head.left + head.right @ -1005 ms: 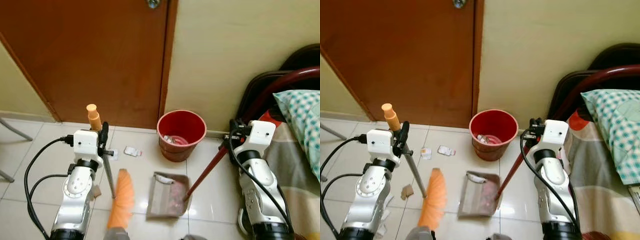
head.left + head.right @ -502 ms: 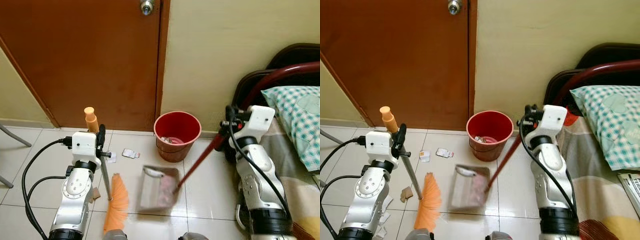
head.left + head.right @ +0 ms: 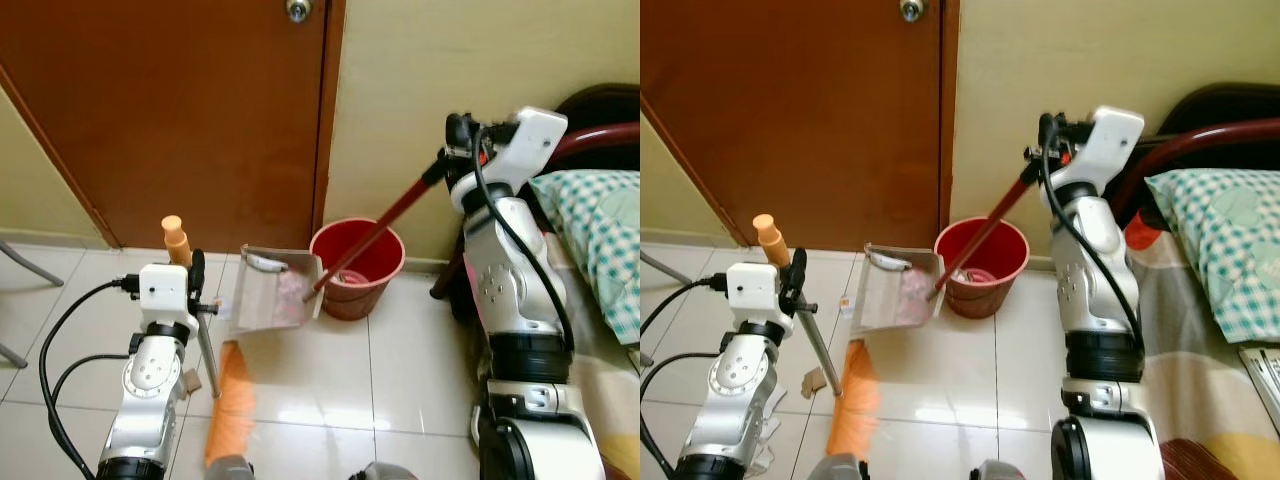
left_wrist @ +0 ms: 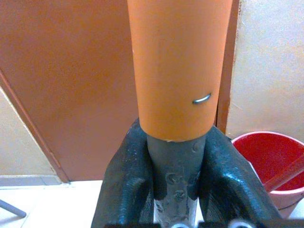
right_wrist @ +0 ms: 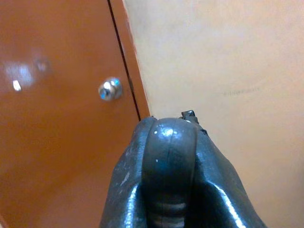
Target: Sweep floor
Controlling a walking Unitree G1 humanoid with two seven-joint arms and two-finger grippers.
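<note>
Red bin: the red bucket (image 3: 357, 268) sits on the tiles against the cream wall, just right of the brown door (image 3: 180, 110) — some trash is already in it.
Dustpan: the grey dustpan (image 3: 275, 291) is up off the floor, tilted, its pan just left of the bucket rim with pinkish litter in it; its dark red handle (image 3: 385, 222) runs up across the bucket to the right.
Right gripper: the right gripper (image 3: 452, 138) is raised high by the wall, fingers clamped round the top of that handle (the right wrist view shows black fingers wrapped on a black grip, door knob (image 5: 109, 89) behind).
Left gripper: the left gripper (image 3: 196, 283) is low on the left, closed tight on the broom's grey pole just under its orange end cap (image 4: 178, 66).
Broom: the orange broom head (image 3: 230, 405) rests on the floor below the dustpan — blurry.
Floor: a few scraps (image 3: 815, 381) lie on the white tiles (image 3: 400, 370) by the pole.
Bed: a checked pillow (image 3: 1225, 240) on the far right.
</note>
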